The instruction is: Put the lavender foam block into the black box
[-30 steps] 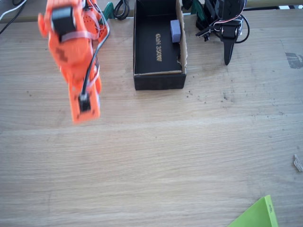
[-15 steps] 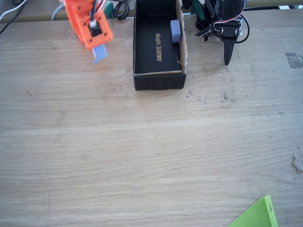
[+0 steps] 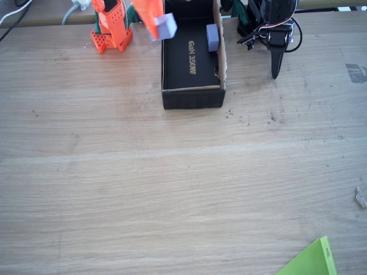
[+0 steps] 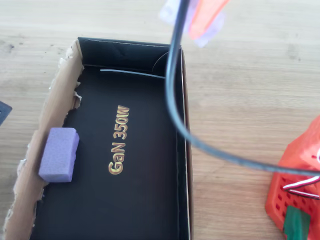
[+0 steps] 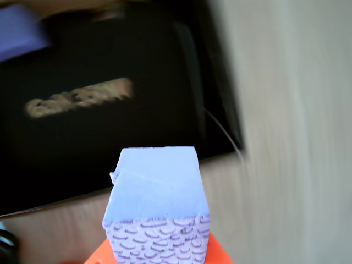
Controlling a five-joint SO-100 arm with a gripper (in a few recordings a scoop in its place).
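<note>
My orange gripper (image 3: pixel 153 19) is shut on the lavender foam block (image 3: pixel 167 26) and holds it in the air over the left wall of the black box (image 3: pixel 192 98). From overhead, the held block (image 4: pixel 209 34) is a blur near the box's far left corner. The wrist view has the block (image 5: pixel 157 206) close up between the jaws, with the box floor (image 5: pixel 110 143) and its gold lettering behind it. A second lavender block (image 3: pixel 212 36) lies inside the box against the brown cardboard wall, also in the overhead view (image 4: pixel 59 154).
The arm's orange base (image 3: pixel 112 30) stands left of the box at the table's back edge, and its black cable (image 4: pixel 172 95) arcs over the box. A green sheet corner (image 3: pixel 311 260) lies at the front right. Bare wooden table (image 3: pixel 172 189) spreads in front.
The arm has swung from the left side of the table back and to the right, carrying the lavender block up to the box's left wall.
</note>
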